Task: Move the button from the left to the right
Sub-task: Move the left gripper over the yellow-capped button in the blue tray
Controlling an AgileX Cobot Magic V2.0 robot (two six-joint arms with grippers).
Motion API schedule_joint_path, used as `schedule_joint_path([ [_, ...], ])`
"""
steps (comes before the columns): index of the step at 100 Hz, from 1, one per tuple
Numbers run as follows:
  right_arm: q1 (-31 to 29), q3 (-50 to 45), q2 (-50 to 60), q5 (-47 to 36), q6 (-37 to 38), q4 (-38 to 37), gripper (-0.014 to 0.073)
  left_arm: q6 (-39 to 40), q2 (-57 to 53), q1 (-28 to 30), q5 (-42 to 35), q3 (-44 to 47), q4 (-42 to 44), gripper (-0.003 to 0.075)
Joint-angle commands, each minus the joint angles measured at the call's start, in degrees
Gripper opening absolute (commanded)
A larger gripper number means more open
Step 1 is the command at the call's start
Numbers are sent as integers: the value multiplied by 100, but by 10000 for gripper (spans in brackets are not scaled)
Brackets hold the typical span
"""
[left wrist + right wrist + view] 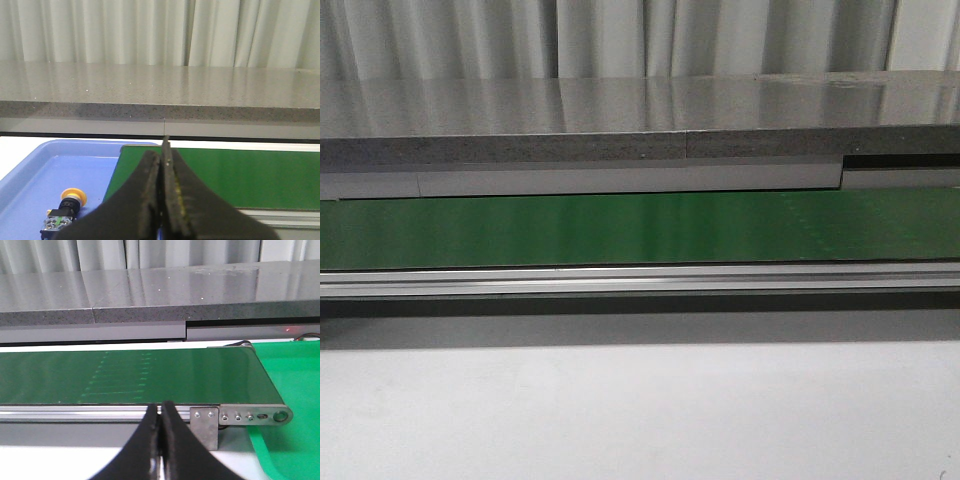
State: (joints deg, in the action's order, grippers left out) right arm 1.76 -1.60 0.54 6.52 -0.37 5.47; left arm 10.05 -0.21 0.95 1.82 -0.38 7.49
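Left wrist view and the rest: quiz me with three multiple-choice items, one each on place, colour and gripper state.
1. Where does the button with the round yellow-orange cap and dark body lie?
A. on the green belt
B. in the light blue plastic tray
C. on the grey shelf

2. What colour is the conveyor belt?
A. green
B. black
C. red

3. How does the left gripper stand?
A. open
B. shut on the button
C. shut, empty

Key: B, the button rests on the tray floor; A, green in every view; C, fingers meet with nothing between them.

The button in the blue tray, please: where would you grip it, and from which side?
Probably from above, fingers across the dark neck between the yellow cap and blocky body. The button lies on its side in the blue tray, so that narrow waist is exposed. The left gripper is shut and must open first.
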Motion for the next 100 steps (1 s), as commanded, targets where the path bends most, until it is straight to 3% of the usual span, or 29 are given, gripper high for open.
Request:
schedule_joint_path([
  [1, -18, 106, 93, -470, -13, -54, -67, 66, -198, -44, -465, 257, -11, -19],
  [70, -18, 106, 93, -470, -13, -54, -67, 66, -198, -44, -750, 114, -75, -19],
  [85, -18, 106, 93, -470, -13, -54, -67, 66, -121, -44, -309, -495, -273, -19],
  [100, -18, 106, 93, -470, -13, -54, -67, 66, 268, -44, 746, -1489, -417, -19],
])
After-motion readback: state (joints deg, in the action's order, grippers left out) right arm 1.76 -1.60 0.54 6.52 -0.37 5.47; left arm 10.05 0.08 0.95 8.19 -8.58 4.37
